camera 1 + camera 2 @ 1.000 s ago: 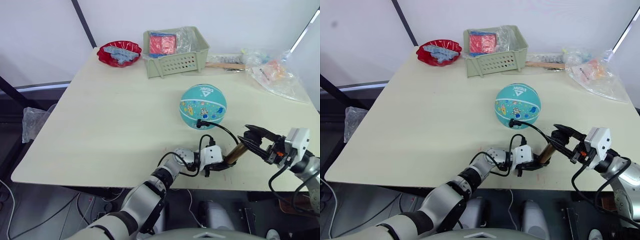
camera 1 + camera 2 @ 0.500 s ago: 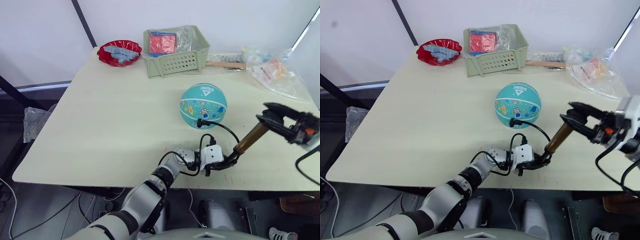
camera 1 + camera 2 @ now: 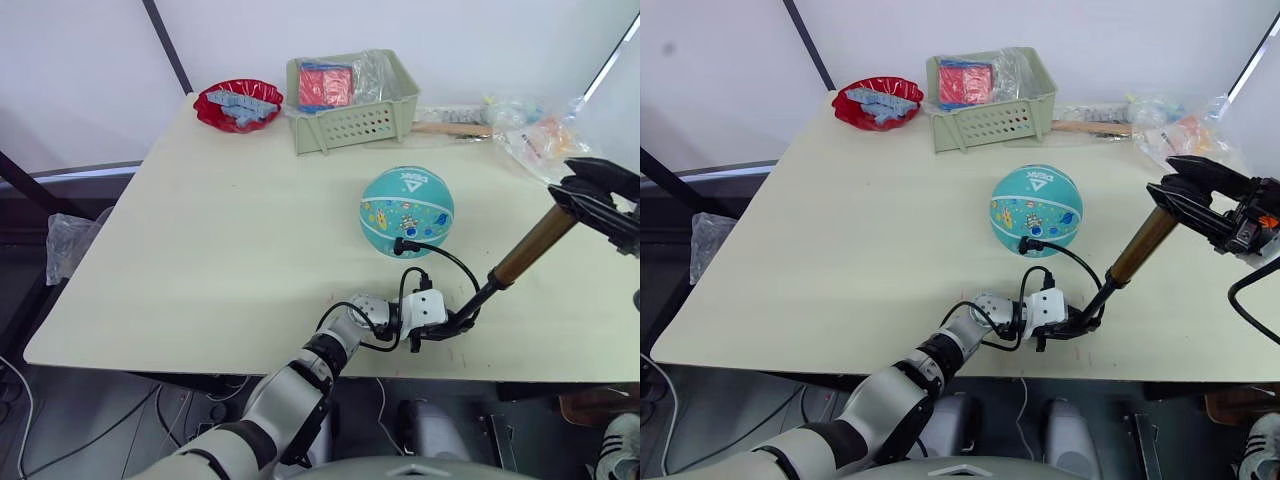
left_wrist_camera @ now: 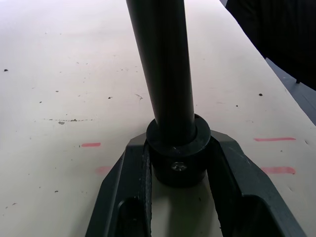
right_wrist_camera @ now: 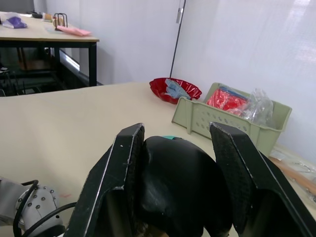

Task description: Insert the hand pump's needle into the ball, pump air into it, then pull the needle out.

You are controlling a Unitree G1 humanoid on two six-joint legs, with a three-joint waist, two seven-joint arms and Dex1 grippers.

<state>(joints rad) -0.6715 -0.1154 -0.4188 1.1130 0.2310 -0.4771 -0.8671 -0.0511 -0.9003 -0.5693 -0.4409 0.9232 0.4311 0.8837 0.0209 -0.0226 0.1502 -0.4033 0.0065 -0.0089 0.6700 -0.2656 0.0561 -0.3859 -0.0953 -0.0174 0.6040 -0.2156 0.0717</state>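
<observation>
The teal ball rests on the table right of centre. A small black fitting sits against its near side; the needle's pin is hidden there. From it a black hose loops down to the hand pump's lower end. My left gripper lies on the table near the front edge, shut on the pump's black bottom collar. The pump stands slanted and drawn out long, with its gold cylinder high above a thin black rod. My right gripper is shut on the black handle at the top.
A green basket with red packets stands at the back, with a red bowl to its left. Clear plastic bags and a wooden stick lie at the back right. The table's front edge runs just below my left gripper.
My right gripper has risen and moved back to the right with the handle, drawing the pump out longer. The left gripper, ball and hose have stayed put.
</observation>
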